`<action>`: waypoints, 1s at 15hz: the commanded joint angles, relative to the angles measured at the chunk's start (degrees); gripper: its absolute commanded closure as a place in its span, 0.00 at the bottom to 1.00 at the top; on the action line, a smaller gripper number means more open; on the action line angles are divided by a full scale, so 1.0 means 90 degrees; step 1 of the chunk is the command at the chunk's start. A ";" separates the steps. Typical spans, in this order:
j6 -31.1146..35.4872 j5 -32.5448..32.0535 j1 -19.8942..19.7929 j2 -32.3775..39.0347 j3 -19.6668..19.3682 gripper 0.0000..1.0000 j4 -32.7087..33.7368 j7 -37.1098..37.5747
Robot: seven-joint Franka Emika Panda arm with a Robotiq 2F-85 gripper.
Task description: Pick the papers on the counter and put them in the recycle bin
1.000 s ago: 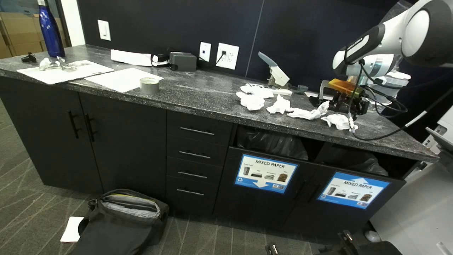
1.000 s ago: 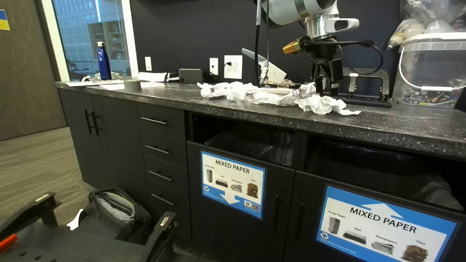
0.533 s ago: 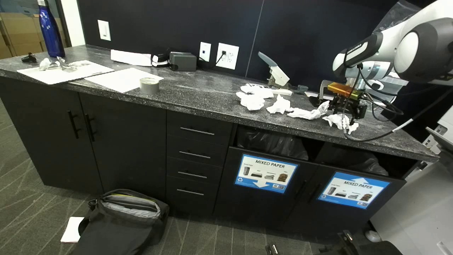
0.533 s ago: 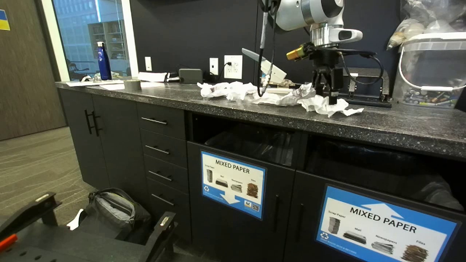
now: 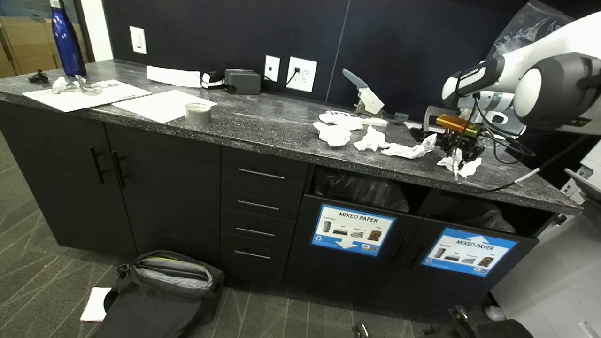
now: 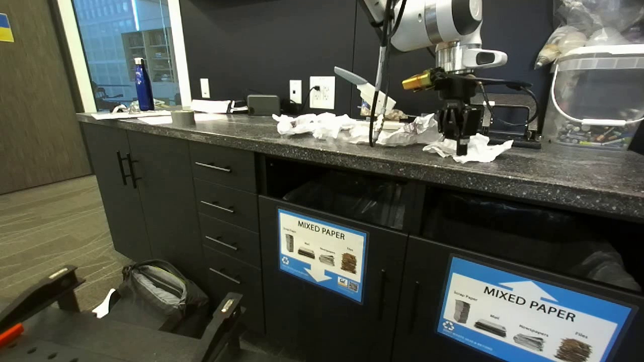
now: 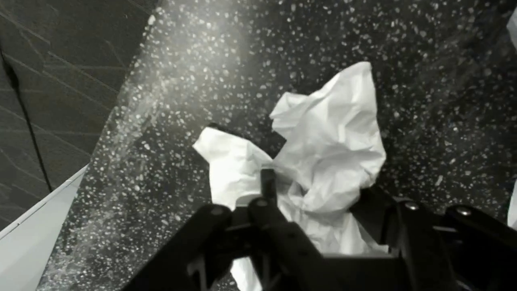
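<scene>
In the wrist view my gripper stands astride a crumpled paper scrap lying on the counter; my fingers are partway apart with paper bunched between them, and I see no firm pinch. Much of the scrap spreads past the fingertips, so I judge I could catch just a fold, then tear it or lose it on the lift. In an exterior view my cable loops down in front of the scrap; whether it touches I can't tell, but it might snag or drag paper aside when I move off. The recycle bins lie beneath the counter's overhanging edge, which I'd have to clear before dropping anything in. In an exterior view the other scraps lie in a row near this one, a black metal desk tool stands just behind, and a clear bucket sits past it, leaving little room to swing that way.
</scene>
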 commanded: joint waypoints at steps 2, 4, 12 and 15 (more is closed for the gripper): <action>-0.0170 0.0033 -0.0091 0.0114 0.0169 0.81 0.0152 -0.0558; -0.0042 0.0074 -0.0117 -0.0143 0.0274 0.83 -0.0342 -0.1116; 0.0171 0.0178 -0.0148 -0.1700 0.0591 0.81 -0.2806 -0.3033; 0.0325 0.0158 -0.0114 -0.2213 0.0702 0.80 -0.3698 -0.3642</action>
